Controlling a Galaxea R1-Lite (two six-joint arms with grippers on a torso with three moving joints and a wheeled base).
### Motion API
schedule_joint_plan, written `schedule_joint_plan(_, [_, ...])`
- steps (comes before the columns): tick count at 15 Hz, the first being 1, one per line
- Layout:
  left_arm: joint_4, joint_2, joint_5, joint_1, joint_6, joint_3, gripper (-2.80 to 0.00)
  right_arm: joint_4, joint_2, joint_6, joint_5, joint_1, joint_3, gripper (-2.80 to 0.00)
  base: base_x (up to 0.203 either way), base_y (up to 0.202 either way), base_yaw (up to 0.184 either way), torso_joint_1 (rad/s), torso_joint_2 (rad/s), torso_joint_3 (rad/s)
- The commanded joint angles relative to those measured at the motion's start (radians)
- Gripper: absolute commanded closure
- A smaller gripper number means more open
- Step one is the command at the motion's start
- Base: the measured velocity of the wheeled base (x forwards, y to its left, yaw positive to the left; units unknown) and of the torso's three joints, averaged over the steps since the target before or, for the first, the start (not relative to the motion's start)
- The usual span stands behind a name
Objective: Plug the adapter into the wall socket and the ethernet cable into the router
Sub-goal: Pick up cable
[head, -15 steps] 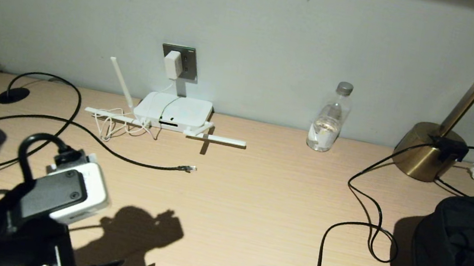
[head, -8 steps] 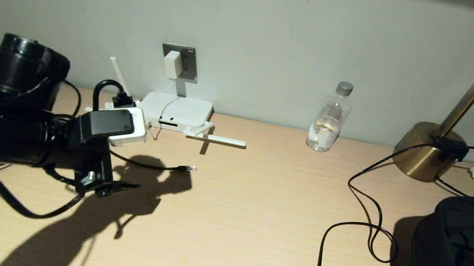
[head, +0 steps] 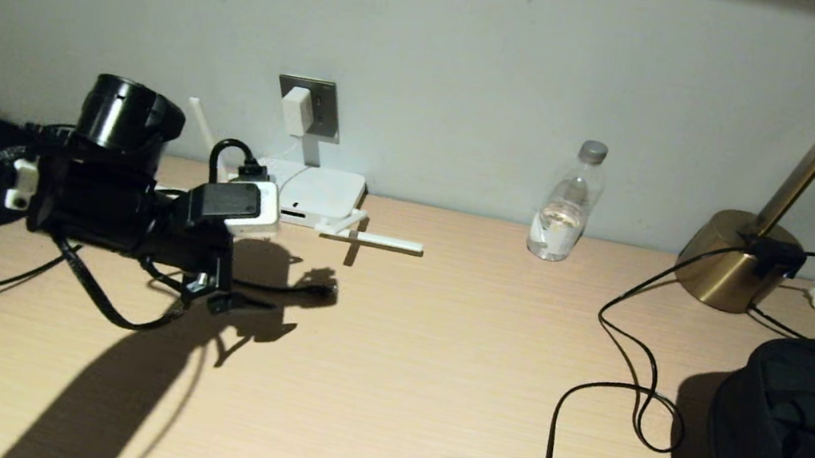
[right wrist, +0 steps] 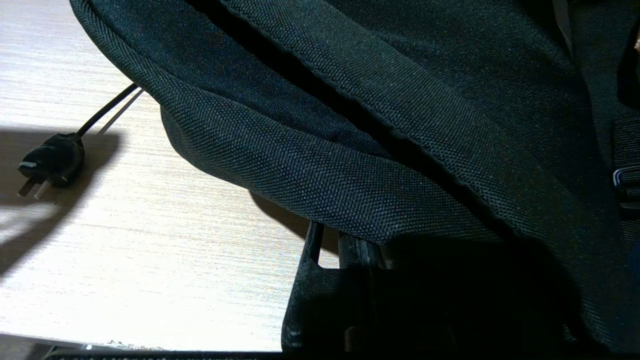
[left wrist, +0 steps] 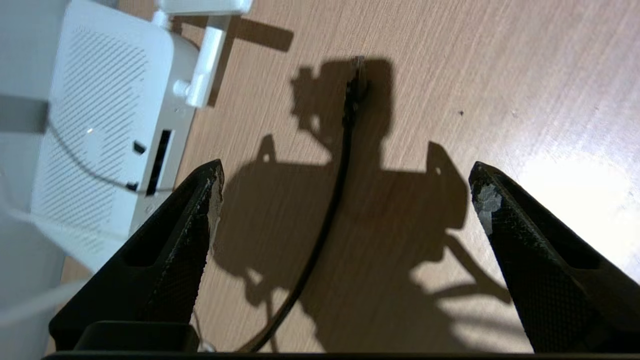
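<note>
Left hand spread wide, holding nothing, hovering over the ethernet cable on the bench.
Router at the hand's 1 o'clock; adapter seated in wall socket. Right hand clamped shut beside black bag.

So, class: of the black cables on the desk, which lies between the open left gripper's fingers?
The ethernet cable, ending in a small clip beside the router; the lamp's cord lies far right.

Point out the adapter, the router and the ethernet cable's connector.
adapter (head: pixel 296 110), head view, middle of its white body on the wall socket.
router (left wrist: pixel 95 140), left wrist view, perforated top face.
ethernet cable (left wrist: pixel 356 82), left wrist view, its connector end lying on the desk.
</note>
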Motion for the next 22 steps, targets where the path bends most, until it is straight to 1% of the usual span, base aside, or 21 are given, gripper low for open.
schedule_joint_plan(1, [0.001, 0.063, -0.001, -0.009, 0.007, -0.024, -2.8, 0.0, 0.0, 0.001, 0.0, 0.0, 0.0, 0.0, 0.0, 0.0, 0.0, 0.0, 0.0, 0.0])
schedule_joint_plan(4, [0.003, 0.115, -0.01, -0.013, 0.008, -0.031, -2.8, 0.0, 0.0, 0.004, 0.0, 0.0, 0.0, 0.0, 0.0, 0.0, 0.0, 0.0, 0.0, 0.0])
schedule_joint_plan(6, [0.009, 0.157, -0.031, -0.027, 0.007, -0.058, -2.8, 0.0, 0.0, 0.004, 0.0, 0.0, 0.0, 0.0, 0.0, 0.0, 0.0, 0.0, 0.0, 0.0])
schedule_joint_plan(9, [0.018, 0.218, -0.041, -0.044, 0.006, -0.13, -2.8, 0.0, 0.0, 0.001, 0.0, 0.0, 0.0, 0.0, 0.0, 0.0, 0.0, 0.0, 0.0, 0.0])
schedule_joint_plan(13, [0.073, 0.278, -0.06, -0.046, 0.006, -0.213, -2.8, 0.0, 0.0, 0.001, 0.0, 0.0, 0.0, 0.0, 0.0, 0.0, 0.0, 0.0, 0.0, 0.0])
schedule_joint_plan(15, [0.117, 0.29, -0.072, -0.045, 0.006, -0.249, -2.8, 0.0, 0.0, 0.001, 0.0, 0.0, 0.0, 0.0, 0.0, 0.0, 0.0, 0.0, 0.0, 0.0])
schedule_joint_plan(20, [0.276, 0.335, -0.128, -0.027, 0.006, -0.379, -2.8, 0.0, 0.0, 0.001, 0.0, 0.0, 0.0, 0.0, 0.0, 0.0, 0.0, 0.0, 0.0, 0.0])
schedule_joint_plan(21, [0.307, 0.343, -0.135, -0.025, 0.006, -0.41, 0.0, 0.0, 0.0, 0.001, 0.0, 0.0, 0.0, 0.0, 0.0, 0.0, 0.0, 0.0, 0.0, 0.0])
schedule_joint_plan(22, [0.335, 0.357, -0.139, -0.023, 0.006, -0.451, 0.0, 0.0, 0.0, 0.001, 0.0, 0.0, 0.0, 0.0, 0.0, 0.0, 0.0, 0.0, 0.0, 0.0])
